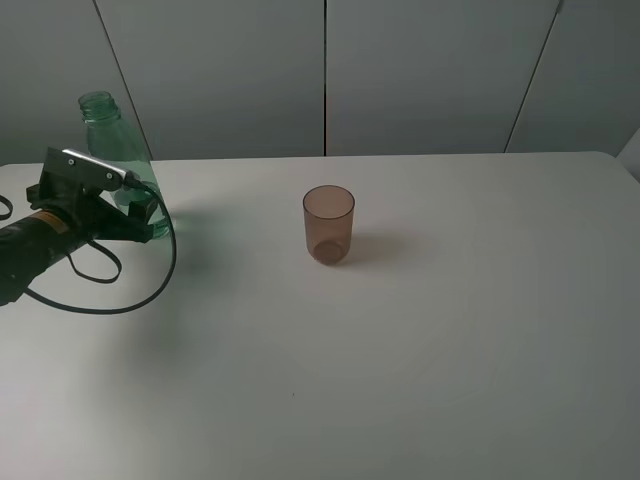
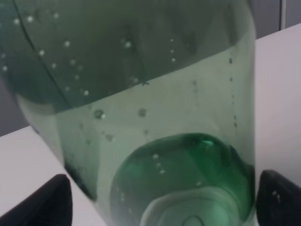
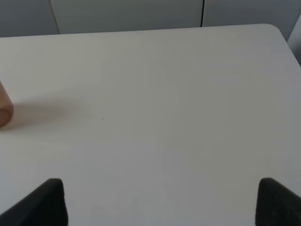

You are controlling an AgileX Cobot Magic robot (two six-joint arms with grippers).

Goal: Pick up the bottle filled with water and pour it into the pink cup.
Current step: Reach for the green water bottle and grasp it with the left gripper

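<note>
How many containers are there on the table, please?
2. The green bottle is at the far left, within the open left gripper; the pink cup stands near the middle of the table. None seems hidden.

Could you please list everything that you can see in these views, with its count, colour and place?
bottle: one, translucent green, capless, partly filled with water, at the far left of the table
pink cup: one, translucent brownish pink, upright near the table's middle, apart from the bottle
table: one, white, under everything
wall panels: several, grey, behind the table
cable: one, black, looping over the table at the far left
left gripper: one, black, a finger on either side of the bottle's lower body; they are open and do not press it
right gripper: one, black, open over bare table, seen only in its wrist view
</note>
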